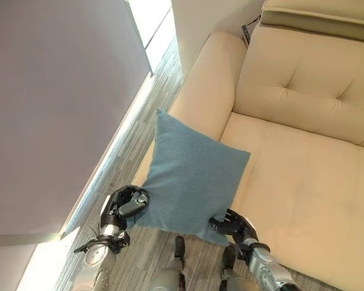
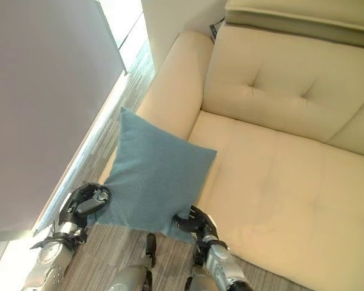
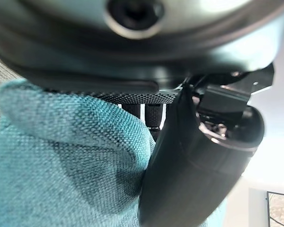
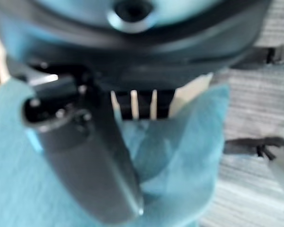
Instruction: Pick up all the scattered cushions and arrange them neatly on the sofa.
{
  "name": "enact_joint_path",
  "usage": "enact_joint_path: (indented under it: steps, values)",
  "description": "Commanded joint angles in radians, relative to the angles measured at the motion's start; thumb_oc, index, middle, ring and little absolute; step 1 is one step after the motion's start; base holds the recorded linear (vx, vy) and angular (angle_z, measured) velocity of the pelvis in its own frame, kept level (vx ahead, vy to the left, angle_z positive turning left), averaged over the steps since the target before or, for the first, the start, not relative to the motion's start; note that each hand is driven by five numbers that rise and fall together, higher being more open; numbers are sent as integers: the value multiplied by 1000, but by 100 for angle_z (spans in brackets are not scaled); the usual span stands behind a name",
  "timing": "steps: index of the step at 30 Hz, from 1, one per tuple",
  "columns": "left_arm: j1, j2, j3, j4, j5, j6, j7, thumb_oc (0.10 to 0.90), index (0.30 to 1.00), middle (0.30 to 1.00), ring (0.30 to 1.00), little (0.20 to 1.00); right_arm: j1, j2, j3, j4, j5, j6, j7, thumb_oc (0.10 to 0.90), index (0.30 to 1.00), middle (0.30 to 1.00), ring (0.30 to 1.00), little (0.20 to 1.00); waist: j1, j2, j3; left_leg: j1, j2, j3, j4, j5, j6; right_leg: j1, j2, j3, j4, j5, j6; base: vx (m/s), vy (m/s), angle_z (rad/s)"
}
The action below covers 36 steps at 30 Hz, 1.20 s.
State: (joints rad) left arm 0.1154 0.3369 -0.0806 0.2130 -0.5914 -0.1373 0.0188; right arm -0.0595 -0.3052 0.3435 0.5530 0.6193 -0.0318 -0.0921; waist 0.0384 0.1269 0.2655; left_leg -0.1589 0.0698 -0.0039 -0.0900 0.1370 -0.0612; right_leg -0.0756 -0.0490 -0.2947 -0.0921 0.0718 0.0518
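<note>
While the left hand pinches it and the right hand closes on it, one blue cushion (image 1: 191, 173), one beige sofa (image 1: 303, 176)

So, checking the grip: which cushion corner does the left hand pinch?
The left hand pinches the blue cushion's lower corner nearest the wall; the right hand is closing on the sofa-side lower corner.

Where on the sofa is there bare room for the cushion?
The seat, bordered by the armrest and backrest, lies bare. It is crowded at the front corner by the armrest, where the left hand holds and the right hand is closing on the cushion.
</note>
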Motion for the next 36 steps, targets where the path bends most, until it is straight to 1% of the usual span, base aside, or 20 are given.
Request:
enact_joint_path:
  steps: [1, 4, 10, 11, 13, 16, 17, 19, 20, 21, 22, 23, 24, 26, 27, 28, 29, 32, 34, 36]
  values:
    - [35, 59, 10, -98, -50, -67, -3, 400, 300, 300, 300, 300, -79, 142, 61, -321, 66, -114, 132, 400, 300, 300, 300, 300, 30, -88, -61, 80, -66, 41, 3, -162, 28, -6, -93, 66, 5, -89, 92, 101, 38, 5]
    - [76, 47, -5, -100, -46, -40, -21, 400, 300, 300, 300, 300, 1, 114, 11, -415, 50, -118, 134, 400, 300, 300, 300, 300, 12, -116, -83, 110, -70, 57, 7, -185, 42, 15, -94, 88, 5, -91, 100, 98, 85, -3]
    - [106, 26, -52, -114, -53, -14, -38, 400, 300, 300, 300, 300, 84, 81, -76, -505, -32, -131, 104, 400, 300, 300, 300, 300, -36, -139, -109, 164, -75, 92, 17, -219, 62, 40, -91, 136, 5, -83, 110, 51, 74, -23]
    - [106, 26, -52, -114, -53, -14, -38, 400, 300, 300, 300, 300, 84, 80, -76, -505, -32, -131, 104, 400, 300, 300, 300, 300, -35, -139, -109, 164, -75, 92, 17, -219, 62, 40, -91, 136, 5, -83, 110, 36, 72, -27]
    - [101, 15, -93, -127, -74, -1, -51, 400, 300, 300, 300, 300, 122, 74, -112, -528, -59, -134, 97, 400, 300, 300, 300, 300, -67, -153, -118, 183, -74, 121, 47, -244, 72, 44, -88, 180, 5, -72, 116, 21, 80, -36]
    - [77, -2, -128, -133, -124, 2, -44, 400, 300, 300, 300, 300, 145, 71, -136, -540, -74, -137, 87, 400, 300, 300, 300, 300, -90, -164, -126, 189, -73, 139, 58, -257, 80, 34, -81, 221, 5, -57, 122, -20, 30, -52]
    - [65, 0, -143, -139, -125, 3, -43, 400, 300, 300, 300, 300, 151, 69, -145, -544, -84, -137, 80, 400, 300, 300, 300, 300, -99, -167, -128, 192, -73, 149, 58, -259, 83, 30, -78, 235, 5, -49, 127, -18, 17, -42]
    - [56, 2, -153, -146, -126, 3, -43, 400, 300, 300, 300, 300, 157, 68, -151, -548, -89, -136, 79, 400, 300, 300, 300, 300, -105, -168, -130, 197, -71, 159, 56, -261, 86, 27, -75, 249, 5, -43, 130, -34, -9, -45]
    - [36, 6, -178, -160, -122, 1, -45, 400, 300, 300, 300, 300, 167, 65, -162, -560, -99, -140, 75, 400, 300, 300, 300, 300, -125, -170, -125, 204, -63, 179, 57, -262, 91, 10, -69, 277, 31, -34, 140, -45, -26, -52]
    - [35, 6, -178, -160, -122, 0, -45, 400, 300, 300, 300, 300, 168, 65, -162, -560, -99, -140, 75, 400, 300, 300, 300, 300, -123, -170, -126, 203, -63, 180, 57, -262, 91, 8, -69, 278, 32, -34, 140, -84, -51, -57]
    - [19, 8, -195, -165, -121, -1, -46, 400, 300, 300, 300, 300, 172, 59, -165, -563, -103, -141, 75, 400, 300, 300, 300, 300, -131, -171, -120, 199, -56, 190, 63, -261, 94, -9, -66, 297, 66, -40, 141, -144, -81, -65]
    - [-3, 13, -214, -176, -117, -3, -45, 400, 300, 300, 300, 300, 166, 49, -171, -562, -119, -146, 69, 400, 300, 300, 300, 300, -138, -164, -109, 198, -42, 208, 67, -260, 97, -22, -59, 302, 120, -59, 138, -149, -85, -64]
    - [-3, 14, -214, -176, -117, -3, -45, 400, 300, 300, 300, 300, 165, 50, -171, -561, -119, -146, 69, 400, 300, 300, 300, 300, -137, -165, -112, 193, -42, 210, 67, -257, 97, -28, -60, 304, 120, -57, 138, -163, -108, -60]
    - [-15, 21, -228, -188, -120, -4, -48, 400, 300, 300, 300, 300, 159, 43, -170, -558, -121, -145, 66, 400, 300, 300, 300, 300, -138, -157, -111, 190, -26, 225, 65, -248, 93, -15, -65, 282, 160, -82, 127, -118, -146, -51]
    - [-15, 20, -239, -188, -132, -1, -62, 400, 300, 300, 300, 300, 155, 45, -165, -553, -117, -146, 71, 400, 300, 300, 300, 300, -130, -154, -128, 182, -18, 243, 64, -235, 85, 21, -74, 261, 142, -93, 123, -46, -371, -49]
    - [6, 15, -258, -178, -125, 8, -81, 400, 300, 300, 300, 300, 170, 40, -168, -559, -132, -148, 73, 400, 300, 300, 300, 300, -118, -154, -152, 183, -9, 240, 54, -214, 64, 54, -71, 236, 105, -119, 109, -13, -338, -48]
    - [6, 15, -258, -178, -125, 8, -81, 400, 300, 300, 300, 300, 170, 40, -168, -559, -132, -148, 73, 400, 300, 300, 300, 300, -118, -154, -152, 183, -9, 240, 54, -214, 64, 54, -71, 235, 105, -119, 109, 50, -324, -41]
    - [17, -2, -272, -158, -130, 15, -81, 400, 300, 300, 300, 300, 189, 32, -184, -583, -142, -153, 66, 400, 300, 300, 300, 300, -135, -141, -157, 187, 23, 231, 54, -194, 29, 68, -42, 230, 85, -141, 84, 22, -260, -5]
    - [5, -6, -285, -150, -127, 16, -81, 400, 300, 300, 300, 300, 191, 28, -195, -587, -131, -165, 58, 400, 300, 300, 300, 300, -153, -137, -153, 171, 48, 225, 91, -187, 4, 85, -25, 211, 65, -153, 65, -16, -235, 24]
    - [-2, -10, -293, -151, -132, 17, -81, 400, 300, 300, 300, 300, 187, 24, -205, -588, -126, -168, 47, 400, 300, 300, 300, 300, -163, -133, -151, 166, 67, 232, 127, -186, -7, 105, -16, 197, 51, -162, 52, -22, -185, 27]
